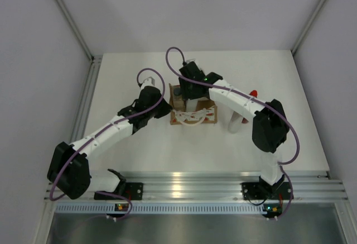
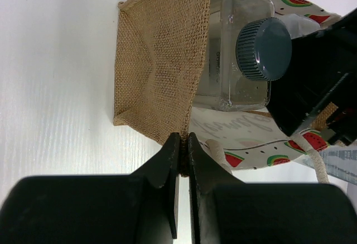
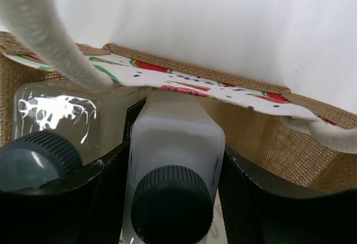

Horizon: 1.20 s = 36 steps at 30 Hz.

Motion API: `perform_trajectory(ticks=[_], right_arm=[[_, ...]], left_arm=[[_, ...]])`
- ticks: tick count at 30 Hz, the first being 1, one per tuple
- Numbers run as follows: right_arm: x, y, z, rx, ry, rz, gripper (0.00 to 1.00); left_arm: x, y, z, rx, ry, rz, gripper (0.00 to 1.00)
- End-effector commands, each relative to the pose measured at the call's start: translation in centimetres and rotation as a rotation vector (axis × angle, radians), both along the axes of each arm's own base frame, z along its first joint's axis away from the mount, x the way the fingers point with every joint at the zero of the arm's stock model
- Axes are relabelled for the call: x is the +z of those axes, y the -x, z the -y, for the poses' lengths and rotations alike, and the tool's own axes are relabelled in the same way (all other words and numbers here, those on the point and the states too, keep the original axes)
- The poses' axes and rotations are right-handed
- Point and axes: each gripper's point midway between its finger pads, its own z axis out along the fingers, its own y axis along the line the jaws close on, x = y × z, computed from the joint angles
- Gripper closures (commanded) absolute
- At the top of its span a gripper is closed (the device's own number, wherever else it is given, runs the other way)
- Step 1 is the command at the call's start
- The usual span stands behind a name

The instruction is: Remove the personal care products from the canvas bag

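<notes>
**Both end effectors engaged at the bag; two bottles inside, two items outside**

The left end effector (image 2: 183,143) is seen pressed together, with a fold of the canvas bag (image 2: 156,71) rim pinched between its fingers at the woven tan side panel. The right end effector (image 3: 174,168) is lowered into the bag's opening. Its two black fingers are set against opposite sides of a white bottle (image 3: 175,138) with a dark cap, so that bottle is clamped between them.

Just beside the clamped bottle, also inside the bag, a second bottle (image 3: 56,115) with a dark grey cap is noted; its body looks clear and glossy. A cream rope handle (image 3: 44,37) is draped across the near corner of the opening, above that second bottle. The watermelon-patterned lining is visible along the far wall.

In the top view the bag is located on the white tabletop (image 1: 167,149), between the two arms and toward the far side. A red bottle (image 1: 254,92) and a pale tube (image 1: 234,124) are recorded on the tabletop to the right of the bag, both partly hidden by the right arm.
</notes>
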Motion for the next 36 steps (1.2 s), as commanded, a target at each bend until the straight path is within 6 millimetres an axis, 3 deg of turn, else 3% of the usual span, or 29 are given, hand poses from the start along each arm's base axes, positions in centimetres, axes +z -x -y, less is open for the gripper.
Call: perform_trajectory(ticks=[1,4,7,10,11,17,20,29,36], right_arm=[[0.5,-1.0,-0.9,-0.021,0.005,0.053,0.44],[0.0,-1.2,-0.8,-0.032,0.016,0.052,0.49],[-0.3,-1.4,-0.8,-0.03,0.021,0.047,0.61],[0.2,-1.5,-0.9,-0.027,0.013,0.056,0.84],[0.6,-1.5,-0.9,-0.026,0.01,0.063,1.0],[5.1,-1.2,0.1,-0.028,-0.022,0.144,1.0],[8.3,-0.6,0.8,-0.027,-0.057,0.194,1.0],[13.2,0.9,2.9,-0.03,-0.082,0.265,1.0],[17.3,3.1,4.7,0.001,-0.105,0.296,1.0]], left_arm=[[0.5,-0.1,-0.2,0.012,0.009,0.025,1.0],[0.5,-0.1,-0.2,0.014,0.005,0.027,1.0],[0.5,-0.1,-0.3,0.015,0.001,0.029,1.0],[0.6,-0.1,-0.4,0.017,0.001,0.035,1.0],[0.6,-0.1,-0.4,0.017,-0.001,0.036,1.0],[0.7,-0.1,-0.4,0.017,0.0,0.039,1.0],[0.7,-0.1,-0.4,0.018,0.002,0.038,1.0],[0.8,-0.1,-0.4,0.019,0.009,0.036,1.0],[0.9,0.0,-0.6,0.024,0.008,0.04,1.0]])
